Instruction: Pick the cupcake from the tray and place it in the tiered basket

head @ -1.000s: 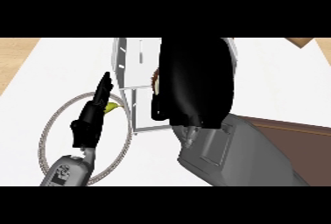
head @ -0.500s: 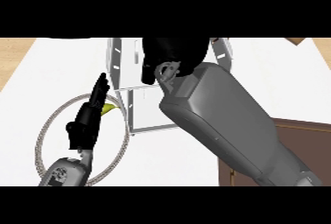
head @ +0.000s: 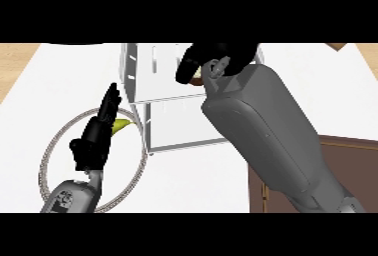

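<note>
Fingers (head: 184,70) of the right hand (head: 221,56) are curled narrow round a small tan item, only a sliver showing; judged to be the cupcake (head: 197,80). The hand holds it above the far tier of the white tiered basket (head: 139,75), mid-tabletop. Dark tray (head: 354,170) sits near right, well apart from the cupcake.

Step in hand: placing, transport looks nearly done. Next move calls for lowering inside the basket wall, then opening the fingers.

Left hand (head: 94,142) rests open, fingers straight, over a grey ring (head: 49,155) near left; a yellow-green item (head: 122,124) lies beside it. Tabletop (head: 52,75) is white.
</note>
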